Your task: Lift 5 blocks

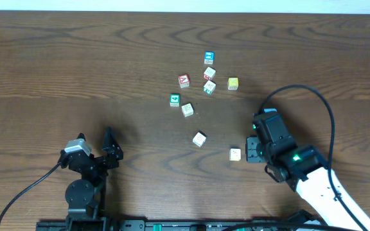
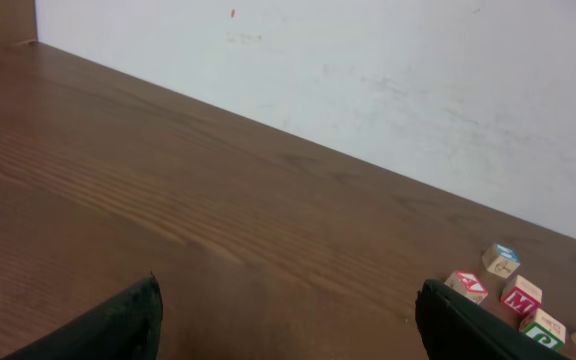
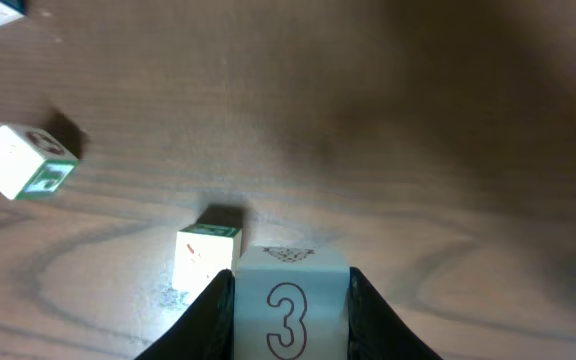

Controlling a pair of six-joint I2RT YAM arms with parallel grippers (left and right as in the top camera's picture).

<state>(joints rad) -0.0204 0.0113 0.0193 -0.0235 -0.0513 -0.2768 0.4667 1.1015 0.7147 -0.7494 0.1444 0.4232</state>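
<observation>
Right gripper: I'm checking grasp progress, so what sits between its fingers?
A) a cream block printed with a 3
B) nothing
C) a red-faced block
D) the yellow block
A: in the right wrist view the right gripper has its fingers against both sides of a cream block marked 3.

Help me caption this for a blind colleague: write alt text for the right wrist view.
The right arm's dark jaws are shut on a cream block printed with a 3, at bottom centre. A second cream block sits on the wooden table just left of it, and a third cream block lies farther left.
</observation>
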